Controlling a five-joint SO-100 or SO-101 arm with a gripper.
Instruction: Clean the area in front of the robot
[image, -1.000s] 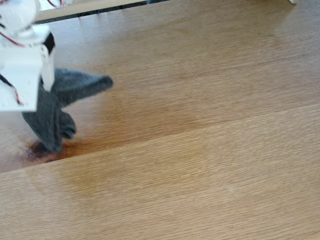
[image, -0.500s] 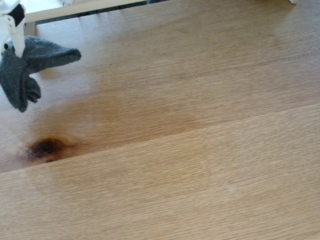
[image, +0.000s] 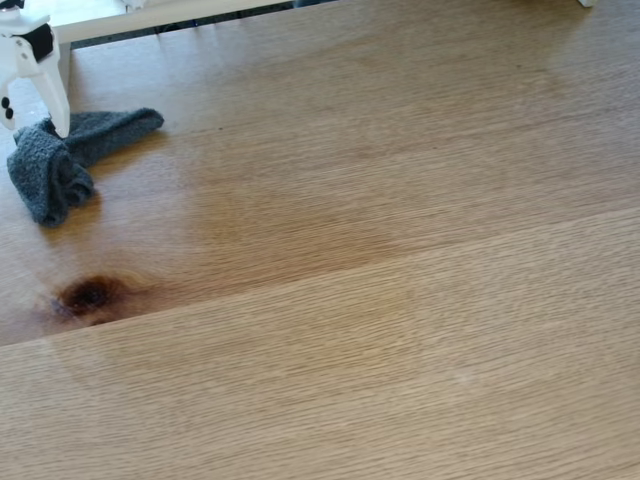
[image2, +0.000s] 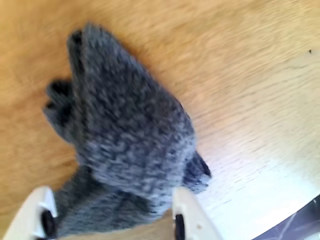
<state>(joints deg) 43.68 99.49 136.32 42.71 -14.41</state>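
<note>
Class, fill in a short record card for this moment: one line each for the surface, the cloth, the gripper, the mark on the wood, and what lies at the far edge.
surface: light oak-grain tabletop with a darker amber patch
cloth: grey knitted cloth, crumpled, resting on the tabletop at the upper left of the fixed view
gripper: white gripper, fingers either side of the cloth's near end in the wrist view
mark: dark knot, apart from the cloth, nearer the camera
far edge: white frame
</note>
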